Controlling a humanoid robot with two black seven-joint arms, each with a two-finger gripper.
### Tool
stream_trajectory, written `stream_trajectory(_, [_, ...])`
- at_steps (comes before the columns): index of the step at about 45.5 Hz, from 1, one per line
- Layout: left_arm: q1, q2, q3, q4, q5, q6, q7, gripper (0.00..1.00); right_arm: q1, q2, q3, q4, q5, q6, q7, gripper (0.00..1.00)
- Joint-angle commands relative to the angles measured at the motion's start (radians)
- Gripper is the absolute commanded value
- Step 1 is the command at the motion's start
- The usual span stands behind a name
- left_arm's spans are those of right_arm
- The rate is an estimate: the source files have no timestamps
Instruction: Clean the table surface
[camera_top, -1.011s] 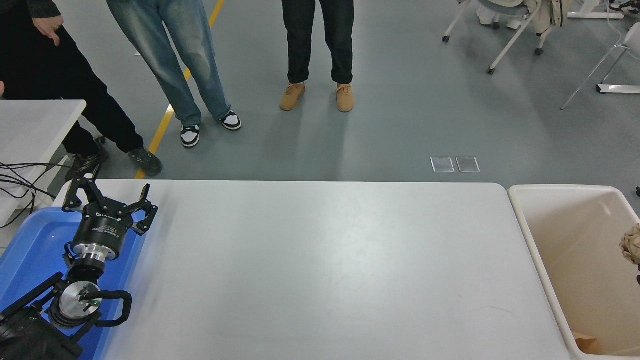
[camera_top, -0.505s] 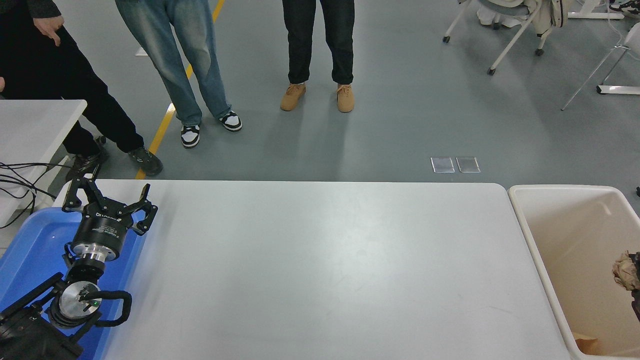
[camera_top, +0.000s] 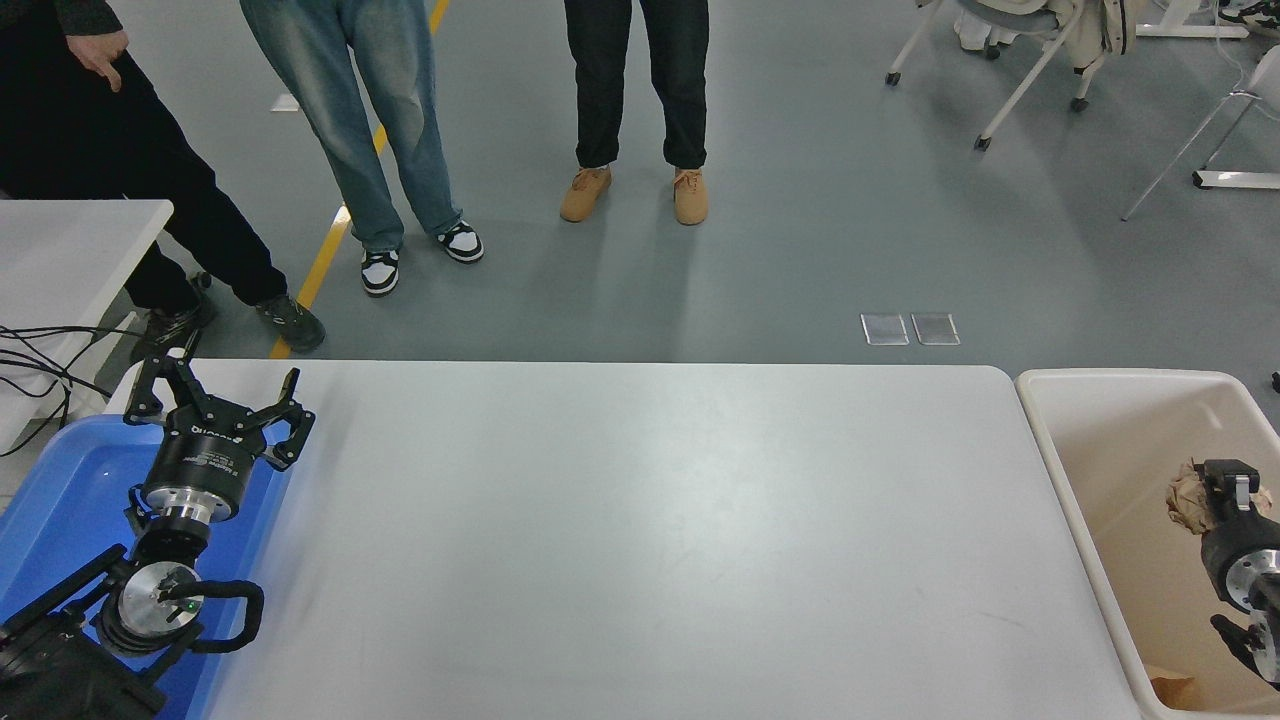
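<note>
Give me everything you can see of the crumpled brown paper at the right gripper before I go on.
The crumpled brown paper wad is a small, creased, tan-brown lump, kraft-like in look. It sits at the tip of the black right gripper, which is shut on it, its fingers partly covering the wad's right side. The wad hangs inside the outline of the beige plastic bin, right of the white tabletop, seemingly clear of the bin's walls. Its underside is hidden.

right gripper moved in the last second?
Yes. The right gripper, holding crumpled paper, came leftward in from the picture's right edge, over the beige bin.
</note>
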Motion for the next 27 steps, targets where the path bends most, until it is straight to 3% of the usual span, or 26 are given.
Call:
stream_trajectory(1, [0.0,-0.001,0.0,0.0,0.0,0.0,-0.001,0.99,0.026,0.02,-0.001,-0.003,-0.011,-0.027,-0.011,0.0])
stream_trajectory(2, [0.0,0.001,0.0,0.0,0.0,0.0,0.001,0.99,0.028,0.02,-0.001,-0.003,-0.011,-0.034,-0.011,0.01])
stream_trajectory(6, [0.0,-0.001,0.0,0.0,0.0,0.0,0.001,0.99,0.032,0.02,-0.003,-0.006,-0.016,-0.086,-0.009,0.57])
stream_trajectory(7, [0.0,-0.001,0.0,0.0,0.0,0.0,0.001,0.99,0.034,0.02,-0.003,-0.006,-0.021,-0.099,-0.009,0.67])
stream_trajectory(12, [0.0,-0.001,0.0,0.0,0.0,0.0,0.001,0.99,0.038,0.022,0.0,-0.006,-0.038,-0.132,-0.011,0.96])
stream_trajectory(27, [0.0,0.001,0.0,0.0,0.0,0.0,-0.001,0.99,0.032,0.023,0.004,-0.007,-0.038,-0.147,-0.012,0.98])
